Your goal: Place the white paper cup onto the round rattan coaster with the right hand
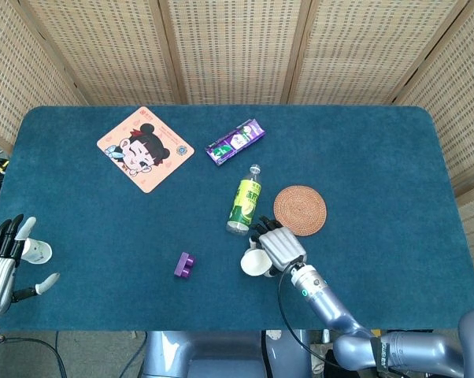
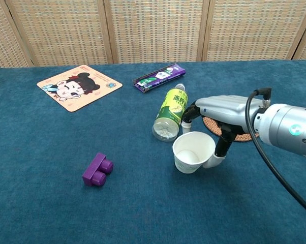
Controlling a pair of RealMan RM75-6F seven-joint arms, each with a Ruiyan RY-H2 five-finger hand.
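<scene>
The right hand (image 2: 221, 109) is gripping the tilting paper cup (image 2: 193, 152), fingers (image 2: 217, 158) curling round it, near the table's front edge (image 1: 221, 324), beside the bottle (image 2: 171, 113); coaster (image 1: 300, 209) lying just beyond.

**Materials and finishes on the table**

Table (image 1: 379, 260) covered in deep teal cloth, matt, short-napped like carpet. White paper cup (image 2: 192, 153) matt, faint green print on the wall, pale inside. Right hand (image 2: 225, 113) in smooth silvery metal or plastic with a soft sheen, dark parts at the fingers, white glossy thumb tip; black rubbery cable along the wrist. Round rattan coaster (image 1: 300, 209) woven, coarse, tan-brown. Bottle (image 1: 246, 205) clear plastic under a glossy yellow-green label. Snack packet (image 1: 235, 142) shiny purple foil. Square cartoon mat (image 1: 145, 149) smooth, printed, low gloss. Purple block (image 2: 97, 170) smooth hard plastic. Left hand (image 1: 2, 260) silvery with dark fingers. Screens (image 1: 229, 47) behind of woven cane in light wooden frames.
</scene>
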